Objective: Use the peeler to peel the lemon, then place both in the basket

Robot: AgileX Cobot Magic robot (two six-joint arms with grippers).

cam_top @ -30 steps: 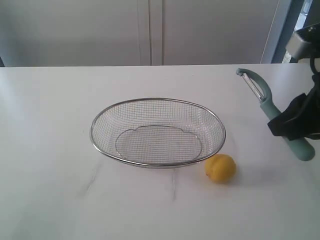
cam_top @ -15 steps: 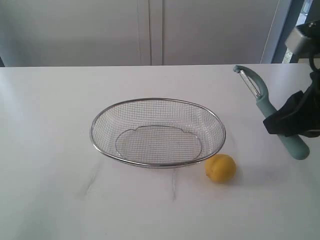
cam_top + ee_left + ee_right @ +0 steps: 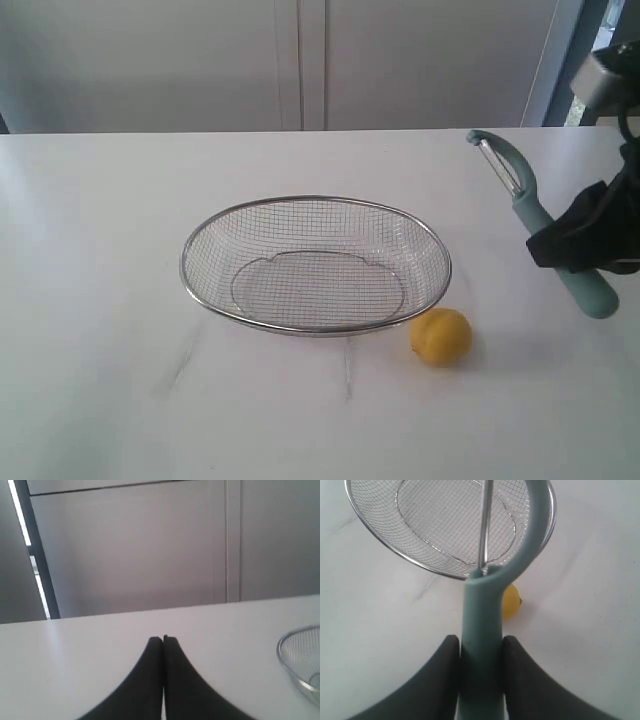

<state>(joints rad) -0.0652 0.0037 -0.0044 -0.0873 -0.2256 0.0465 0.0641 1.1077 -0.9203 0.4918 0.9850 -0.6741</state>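
From the outside camera, the right gripper (image 3: 583, 243) was cut off at the 3 o'clock edge. It was a dark lump whose fingers I could not make out, and the left arm was out of sight. One basket (image 3: 190, 285) sat mid-table (image 3: 100, 400) with nothing in it. One lemon (image 3: 441, 336) lay on the table at the basket's 4 o'clock, just beside the rim. One peeler (image 3: 527, 208) was held in the right gripper, head tilted toward 11 o'clock, its handle partly hidden by the grip.

On the left wrist camera, the left gripper (image 3: 163, 642) had its two fingers pressed together on nothing, over bare table. Only a sliver of the basket (image 3: 295, 652) showed at the frame's edge.

On the right wrist camera, the two fingers (image 3: 449, 652) clamped the peeler's handle (image 3: 482, 615) between them. The handle hid part of the lemon (image 3: 514, 600) just beside the empty basket (image 3: 385, 545), whose far rim was cut off.
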